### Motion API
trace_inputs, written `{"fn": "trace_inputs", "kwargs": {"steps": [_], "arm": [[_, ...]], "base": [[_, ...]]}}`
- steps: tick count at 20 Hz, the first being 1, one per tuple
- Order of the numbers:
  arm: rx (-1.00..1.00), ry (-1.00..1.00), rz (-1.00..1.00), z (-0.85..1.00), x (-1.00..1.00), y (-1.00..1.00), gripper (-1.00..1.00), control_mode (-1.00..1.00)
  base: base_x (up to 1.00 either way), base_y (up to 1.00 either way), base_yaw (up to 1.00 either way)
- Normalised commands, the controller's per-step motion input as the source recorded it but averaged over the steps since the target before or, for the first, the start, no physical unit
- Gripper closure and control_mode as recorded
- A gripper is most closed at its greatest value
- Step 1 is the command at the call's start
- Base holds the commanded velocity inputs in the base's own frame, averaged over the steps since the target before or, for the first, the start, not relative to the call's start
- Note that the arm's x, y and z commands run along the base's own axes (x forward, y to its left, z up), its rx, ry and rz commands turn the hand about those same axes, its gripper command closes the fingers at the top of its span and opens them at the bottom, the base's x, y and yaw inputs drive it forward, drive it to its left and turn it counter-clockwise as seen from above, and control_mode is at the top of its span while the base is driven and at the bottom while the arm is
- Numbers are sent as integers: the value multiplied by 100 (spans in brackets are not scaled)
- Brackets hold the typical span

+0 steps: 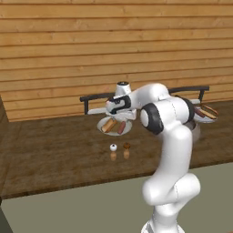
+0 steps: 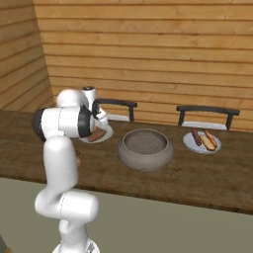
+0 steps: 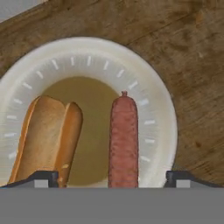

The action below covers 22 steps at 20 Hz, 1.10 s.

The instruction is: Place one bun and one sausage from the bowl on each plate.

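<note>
White arm: bent over the near plate (image 3: 157, 109), hand pointing down.
Gripper (image 3: 113, 177): fingers apart, empty.
Plate holds: bun (image 3: 46, 138) beside sausage (image 3: 124, 140), seemingly not touching.

White robot arm bends at the elbow toward ten o'clock in the left base view; its gripper (image 3: 112, 178) points downward, fingertips (image 3: 43, 178) spread wide, holding nothing.

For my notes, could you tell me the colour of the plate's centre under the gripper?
Olive-brown, on the white plate; clearest in the hand view.
</note>
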Motion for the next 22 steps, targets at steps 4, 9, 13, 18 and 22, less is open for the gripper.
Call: {"fn": "trace_inputs", "kwargs": {"steps": [4, 9, 13, 18, 22], "arm": [[-3, 0, 6, 88, -13, 1, -100, -100], [0, 0, 0, 82, -5, 0, -100, -100], [0, -4, 0, 40, -14, -4, -100, -100], [0, -5, 0, 52, -15, -1, -100, -100], [0, -10, 0, 45, -35, -8, -100, -100]], "base": [[0, 0, 0], [0, 0, 0], [0, 0, 0], [0, 0, 0], [0, 0, 0]]}}
